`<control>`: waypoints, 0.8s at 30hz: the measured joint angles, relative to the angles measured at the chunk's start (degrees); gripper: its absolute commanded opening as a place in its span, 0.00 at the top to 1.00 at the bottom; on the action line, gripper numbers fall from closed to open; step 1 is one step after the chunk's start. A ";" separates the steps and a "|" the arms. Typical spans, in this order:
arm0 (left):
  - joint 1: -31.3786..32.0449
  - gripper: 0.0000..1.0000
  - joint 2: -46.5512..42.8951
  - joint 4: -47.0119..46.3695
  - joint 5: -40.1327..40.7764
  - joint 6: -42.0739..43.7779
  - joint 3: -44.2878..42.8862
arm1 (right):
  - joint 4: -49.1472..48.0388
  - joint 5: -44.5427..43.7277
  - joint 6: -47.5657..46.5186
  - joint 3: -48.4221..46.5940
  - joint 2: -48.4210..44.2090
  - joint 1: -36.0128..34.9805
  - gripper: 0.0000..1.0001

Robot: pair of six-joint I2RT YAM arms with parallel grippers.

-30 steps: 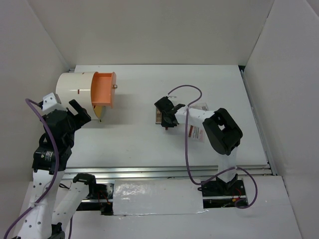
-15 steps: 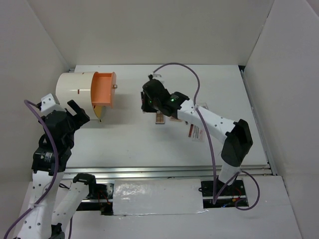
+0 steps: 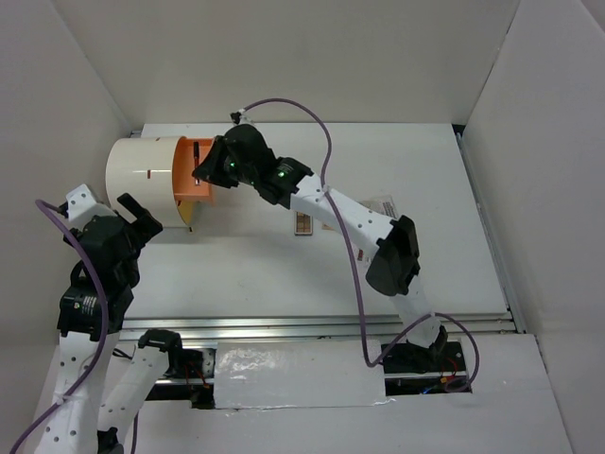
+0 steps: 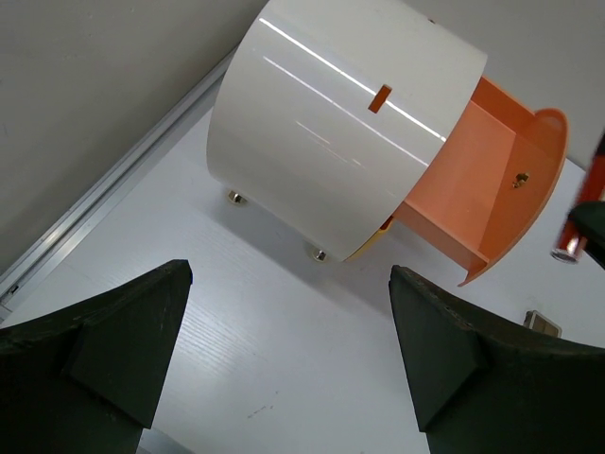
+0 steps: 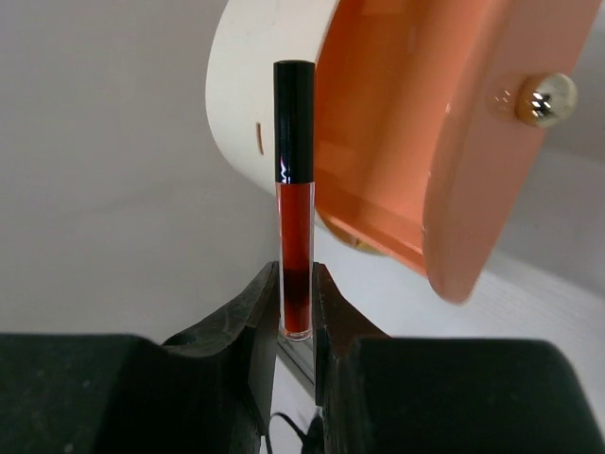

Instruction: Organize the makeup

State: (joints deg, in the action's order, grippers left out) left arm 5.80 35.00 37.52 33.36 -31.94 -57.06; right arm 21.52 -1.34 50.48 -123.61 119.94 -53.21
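From above, your right gripper (image 3: 206,170) hovers at the orange drawer (image 3: 185,159). Left wrist: left gripper (image 4: 293,350) gapes empty, drawer at one o'clock. Right wrist: jaws clamp the lip tube (image 5: 294,199), long axis upright, drawer at two o'clock

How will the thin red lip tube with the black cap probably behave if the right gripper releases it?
The thin red lip tube looks round and glossy, so it will probably roll once laid down. Pinched only near its base by the right gripper, it may pivot or slip. It stands straight, so likely stiff.
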 measured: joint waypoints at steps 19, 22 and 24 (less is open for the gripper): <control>0.00 0.01 0.04 -0.02 -0.87 0.11 0.00 | -4.33 0.28 6.56 -9.77 10.64 1.22 0.41; 0.00 0.01 0.04 -0.07 -1.44 0.22 0.00 | -4.39 0.35 6.08 -11.21 11.08 1.66 0.40; 0.00 0.01 0.04 -0.07 -1.73 0.24 0.00 | -4.44 0.35 5.31 -11.67 10.95 1.81 0.39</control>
State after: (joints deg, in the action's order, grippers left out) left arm 5.80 35.05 37.45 31.64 -31.70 -57.06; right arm 17.08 -0.99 55.79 -135.28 130.89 -51.40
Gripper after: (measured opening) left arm 0.994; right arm 0.602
